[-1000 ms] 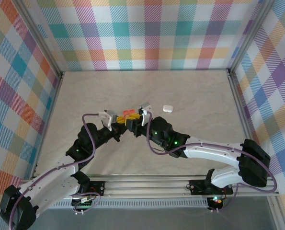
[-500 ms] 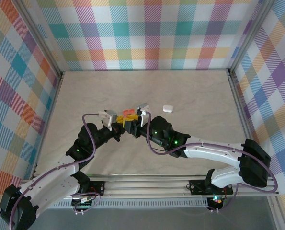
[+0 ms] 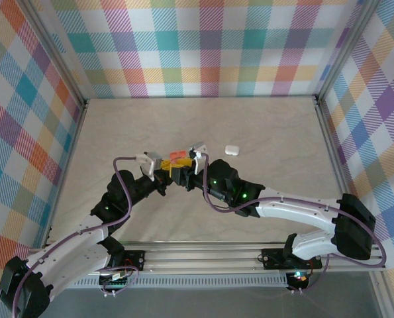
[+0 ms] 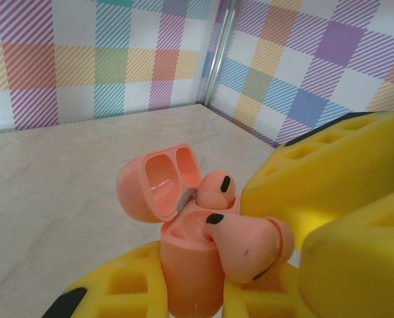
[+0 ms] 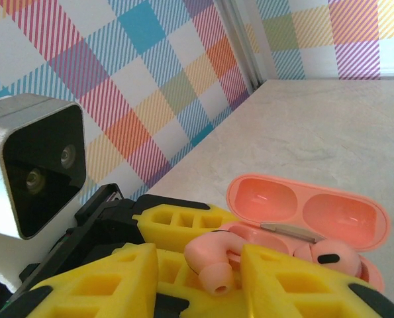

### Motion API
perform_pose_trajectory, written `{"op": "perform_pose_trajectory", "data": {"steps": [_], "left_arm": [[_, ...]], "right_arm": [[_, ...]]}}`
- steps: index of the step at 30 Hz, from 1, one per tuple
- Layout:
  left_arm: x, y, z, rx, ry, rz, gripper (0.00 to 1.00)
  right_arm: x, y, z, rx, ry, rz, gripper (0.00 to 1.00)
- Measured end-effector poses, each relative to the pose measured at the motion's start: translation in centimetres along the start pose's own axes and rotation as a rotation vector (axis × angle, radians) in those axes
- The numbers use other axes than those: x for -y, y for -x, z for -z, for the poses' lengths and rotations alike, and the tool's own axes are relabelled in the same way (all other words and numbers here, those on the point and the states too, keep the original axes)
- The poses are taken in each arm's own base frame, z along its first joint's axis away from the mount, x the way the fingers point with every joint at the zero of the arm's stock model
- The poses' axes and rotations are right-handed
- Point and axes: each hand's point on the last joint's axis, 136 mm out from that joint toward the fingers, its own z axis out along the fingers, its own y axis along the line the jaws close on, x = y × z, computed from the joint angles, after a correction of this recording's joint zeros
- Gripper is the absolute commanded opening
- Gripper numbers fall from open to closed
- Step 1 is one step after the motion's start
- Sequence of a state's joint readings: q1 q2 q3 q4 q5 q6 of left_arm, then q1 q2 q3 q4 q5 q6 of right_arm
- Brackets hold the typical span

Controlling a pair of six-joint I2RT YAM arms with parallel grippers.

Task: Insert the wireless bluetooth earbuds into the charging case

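One salmon earbud (image 4: 216, 192) sits seated in the open charging case (image 4: 190, 271), which is clamped tight in the left end effector (image 4: 183, 301). The second earbud (image 4: 246, 245) lies across its mouth, long axis ten-to-four, between the part-spread jaws of the right end effector (image 5: 206, 281) at three o'clock, grip uncertain.

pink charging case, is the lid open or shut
Open. The pink charging case has its lid tipped back on the hinge, its two inner hollows bare in both wrist views.
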State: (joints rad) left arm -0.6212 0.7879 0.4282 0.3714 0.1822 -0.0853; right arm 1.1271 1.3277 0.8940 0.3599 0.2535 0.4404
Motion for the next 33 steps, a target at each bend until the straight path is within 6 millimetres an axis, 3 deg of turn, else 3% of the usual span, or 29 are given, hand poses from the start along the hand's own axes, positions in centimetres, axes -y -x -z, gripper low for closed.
{"op": "perform_pose_trajectory", "data": {"steps": [22, 33], "left_arm": [[0.3, 1.3, 0.0, 0.037, -0.007, -0.006, 0.00], [0.2, 1.1, 0.0, 0.029, -0.004, -0.005, 0.00]], "right_arm": [[-0.4, 0.6, 1.0, -0.111, -0.026, -0.140, 0.47], [0.7, 0.4, 0.7, -0.186, -0.024, -0.280, 0.47]]}}
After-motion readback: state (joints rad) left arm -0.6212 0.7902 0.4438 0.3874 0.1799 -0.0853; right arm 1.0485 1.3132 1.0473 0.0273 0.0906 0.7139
